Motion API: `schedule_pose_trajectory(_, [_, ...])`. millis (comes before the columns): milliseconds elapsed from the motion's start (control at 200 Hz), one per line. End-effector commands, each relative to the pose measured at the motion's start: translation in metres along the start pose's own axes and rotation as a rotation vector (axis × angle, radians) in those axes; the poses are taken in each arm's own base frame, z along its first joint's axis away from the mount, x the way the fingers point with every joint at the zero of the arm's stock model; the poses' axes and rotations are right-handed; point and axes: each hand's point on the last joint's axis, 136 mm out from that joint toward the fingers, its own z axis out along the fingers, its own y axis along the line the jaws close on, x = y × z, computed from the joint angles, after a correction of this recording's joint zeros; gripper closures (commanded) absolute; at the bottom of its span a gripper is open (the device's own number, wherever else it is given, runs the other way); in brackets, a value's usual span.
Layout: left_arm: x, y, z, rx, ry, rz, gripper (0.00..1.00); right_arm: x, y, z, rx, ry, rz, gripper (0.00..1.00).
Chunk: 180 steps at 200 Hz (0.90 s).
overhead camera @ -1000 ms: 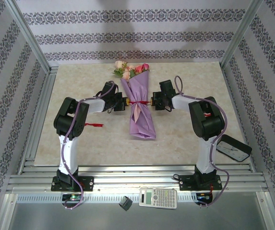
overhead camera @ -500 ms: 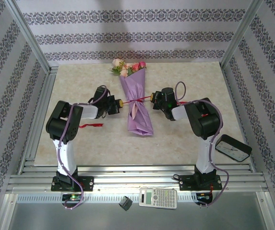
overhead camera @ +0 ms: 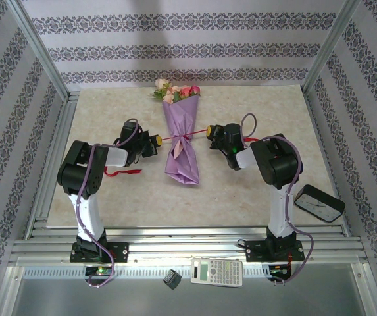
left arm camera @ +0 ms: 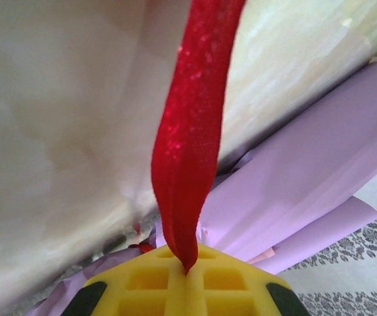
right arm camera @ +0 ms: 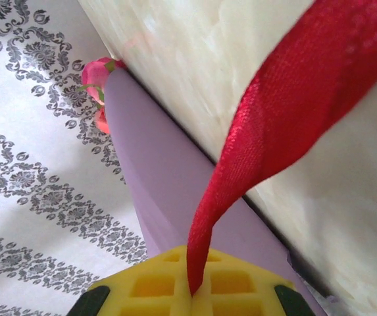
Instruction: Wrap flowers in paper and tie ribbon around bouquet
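Ribbon (overhead camera: 181, 136) runs in a straight red line across the waist of the bouquet (overhead camera: 183, 155), and each end is pinched in a gripper. The left gripper (overhead camera: 154, 140) is clamped on it just left of the paper (overhead camera: 187, 168), and the right gripper (overhead camera: 209, 131) just right of it. Both wrist views bear this out: the ribbon (left arm camera: 188, 151) vanishes into the seam where the yellow pads (left arm camera: 142, 280) of the left gripper (left arm camera: 187, 270) meet, and the ribbon (right arm camera: 274, 125) does the same at the right gripper (right arm camera: 193, 289). The two arms hold opposite ends level with the waist and on either side of it, so any pull runs straight across the bundle. That looks like drawing the tie snug, though I cannot tell whether a knot has formed where the ribbon crosses the paper. A loose red tail (overhead camera: 124, 172) lies toward the left edge of the tabletop (overhead camera: 260, 105), beside the left arm; it is probably slack from the same ribbon. The bouquet lies midway between the left and right edges and nearer the far edge, with its blooms pointing at that edge. The lilac paper narrows where the ribbon bites, widens toward the flowers (overhead camera: 175, 92) and spreads again into a creased skirt at the near end, with a pale pink sliver showing at the fold. Pink, cream and magenta roses with green leaves stick out of the far end.
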Motion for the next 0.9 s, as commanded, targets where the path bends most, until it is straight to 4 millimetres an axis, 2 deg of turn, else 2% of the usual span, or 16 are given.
schedule_pose_trajectory(0, [-0.038,-0.017,-0.018,0.086,-0.127,-0.074,1.00,-0.071,0.020,-0.012,-0.104,-0.202,0.143,1.00])
schedule_pose_trajectory(585, [-0.059,-0.028,-0.041,0.140,-0.168,-0.098,1.00,-0.096,0.022,-0.034,-0.114,-0.251,0.164,1.00])
schedule_pose_trajectory(719, [-0.056,-0.028,-0.037,0.116,-0.156,-0.073,1.00,-0.084,0.019,-0.028,-0.077,-0.216,0.139,1.00])
schedule_pose_trajectory(894, [-0.041,-0.027,-0.031,0.082,-0.123,-0.055,1.00,-0.062,0.001,-0.020,-0.027,-0.181,0.150,1.00])
